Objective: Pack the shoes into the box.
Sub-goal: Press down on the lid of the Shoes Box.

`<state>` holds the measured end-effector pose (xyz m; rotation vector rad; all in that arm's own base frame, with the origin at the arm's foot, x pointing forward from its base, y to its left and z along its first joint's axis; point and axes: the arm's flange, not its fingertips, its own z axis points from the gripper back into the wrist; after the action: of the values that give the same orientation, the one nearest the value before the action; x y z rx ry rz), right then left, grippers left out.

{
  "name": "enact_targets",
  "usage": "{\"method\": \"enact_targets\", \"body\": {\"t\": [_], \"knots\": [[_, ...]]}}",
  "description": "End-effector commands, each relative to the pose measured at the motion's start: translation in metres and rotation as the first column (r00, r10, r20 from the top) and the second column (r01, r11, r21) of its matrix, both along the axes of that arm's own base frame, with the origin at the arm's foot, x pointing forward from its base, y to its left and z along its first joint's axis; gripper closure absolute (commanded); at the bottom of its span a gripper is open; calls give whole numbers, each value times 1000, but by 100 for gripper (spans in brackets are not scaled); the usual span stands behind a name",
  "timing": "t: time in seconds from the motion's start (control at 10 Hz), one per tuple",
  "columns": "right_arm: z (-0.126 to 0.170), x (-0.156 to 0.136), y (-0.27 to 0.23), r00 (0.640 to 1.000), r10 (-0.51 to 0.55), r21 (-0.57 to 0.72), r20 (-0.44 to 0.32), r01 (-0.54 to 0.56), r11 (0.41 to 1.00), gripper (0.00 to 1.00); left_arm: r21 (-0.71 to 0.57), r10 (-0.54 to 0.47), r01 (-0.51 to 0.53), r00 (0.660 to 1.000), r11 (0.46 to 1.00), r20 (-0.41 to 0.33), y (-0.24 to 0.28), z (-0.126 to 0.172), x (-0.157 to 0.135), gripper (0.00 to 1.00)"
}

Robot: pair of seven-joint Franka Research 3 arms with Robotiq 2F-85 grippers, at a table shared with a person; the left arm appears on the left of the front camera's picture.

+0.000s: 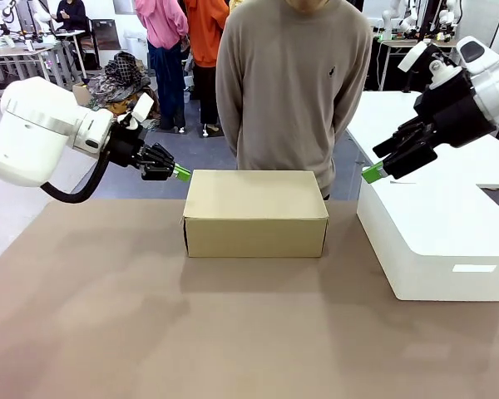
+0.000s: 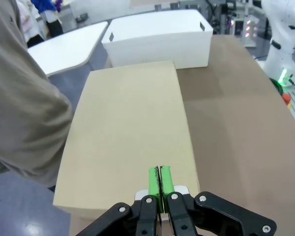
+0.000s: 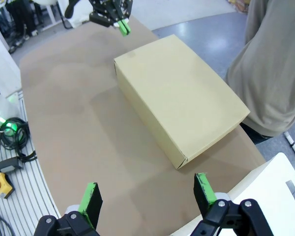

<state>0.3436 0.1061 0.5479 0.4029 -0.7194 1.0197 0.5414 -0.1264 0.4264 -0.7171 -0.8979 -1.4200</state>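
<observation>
Tan cardboard box [image 1: 255, 213] lid down flat, near the middle of the brown table [image 1: 150, 332], toward its far edge. No sight of the shoes from outside the shut lid (cannot tell whether inside).

Left gripper [image 1: 181, 173] in the air just beyond the box's far left corner, green pads pressed together, clenched on nothing. From the left wrist camera: pads [image 2: 154, 182] side by side over the near end of the lid [image 2: 128, 137], whether touching it cannot be told.

Right gripper [image 1: 373, 174] in the air between the box's right end and the white block [image 1: 437, 241], jaws spread wide, empty. From the right wrist camera: two green fingertips [image 3: 91, 196] well apart at the bottom edge, box [image 3: 182, 98] lying diagonally beyond them, left gripper [image 3: 123, 27] past its far corner.

White block on the right side of the table, just beside the box's right end with a narrow gap between, taller than the box (crowding the right gripper's side).

Person in a grey sweater [image 1: 291, 83] right behind the box at the far edge of the table, arms held back, close to both grippers' reach. Grey sleeve [image 2: 24, 98] beside the box's long side in the left wrist camera.
</observation>
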Motion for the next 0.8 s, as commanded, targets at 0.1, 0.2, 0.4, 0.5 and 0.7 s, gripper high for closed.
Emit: {"method": "enact_targets", "body": {"t": [0.1, 0.2, 0.4, 0.5, 0.7], "knots": [[36, 26, 24, 999, -35, -72, -36, 32, 997, 0, 111, 60, -58, 998, 992, -12, -1, 40, -40, 56], [43, 41, 36, 997, -54, -101, -52, 48, 994, 20, 141, 81, -77, 996, 987, -27, 1, 52, -51, 36], [54, 68, 60, 996, -67, -164, -59, 56, 985, 59, 211, 134, -113, 987, 971, -85, 8, 72, -73, 0], [55, 84, 73, 995, -84, -190, -56, 72, 979, 79, 216, 160, -131, 979, 968, -127, 13, 80, -85, 0], [46, 112, 96, 991, -122, -236, -51, 107, 966, 100, 250, 216, -171, 962, 953, -167, 22, 88, -105, 0]]}}
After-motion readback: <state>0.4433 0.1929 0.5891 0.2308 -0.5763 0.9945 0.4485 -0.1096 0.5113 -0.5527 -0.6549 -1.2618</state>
